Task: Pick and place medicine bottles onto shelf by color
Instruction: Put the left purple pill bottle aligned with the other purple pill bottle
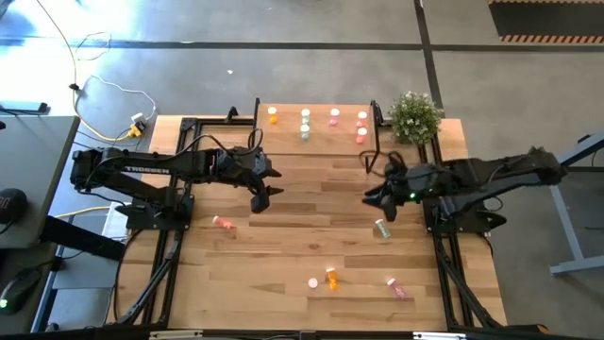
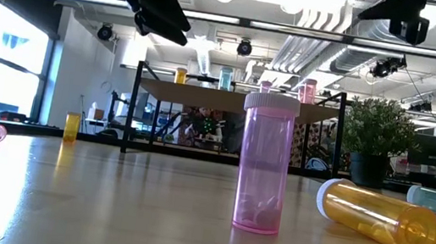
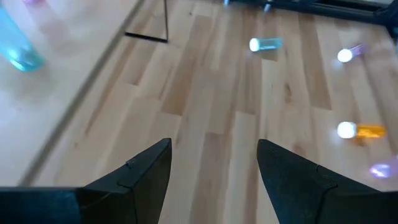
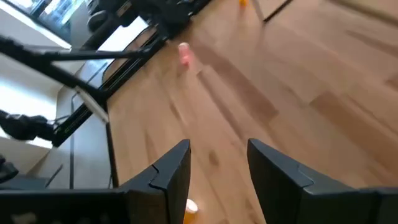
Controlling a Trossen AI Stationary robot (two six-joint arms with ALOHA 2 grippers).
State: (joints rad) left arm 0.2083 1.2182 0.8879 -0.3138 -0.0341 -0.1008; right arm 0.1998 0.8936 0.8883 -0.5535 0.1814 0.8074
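Both grippers are released and hold nothing: the left gripper hangs above the tabletop just in front of the shelf, toward its left end, with its fingers spread over bare wood; the right gripper hangs off the shelf's right front corner, jaws parted and empty, with the green bottle lying just beside it toward the front edge. The shelf stands at the rear edge of the tabletop and carries upright bottles in a row: an orange one at its left, then pale green, then pink toward the right, next to the potted plant. Loose bottles remain on the tabletop. The pink bottle near the left edge lies on its side, long axis roughly parallel to the front edge. The orange bottle near the front edge lies flat, long axis running about front to rear, beside an upright pink bottle. A further pink bottle lies toward the front right corner, axis diagonal. Risks from here, as a judgement: a lying bottle is likely to roll if the jaws close across its curved side off-centre; a descent on the orange bottle may topple its upright neighbour; and a placement among the closely spaced shelf bottles may knock one over.
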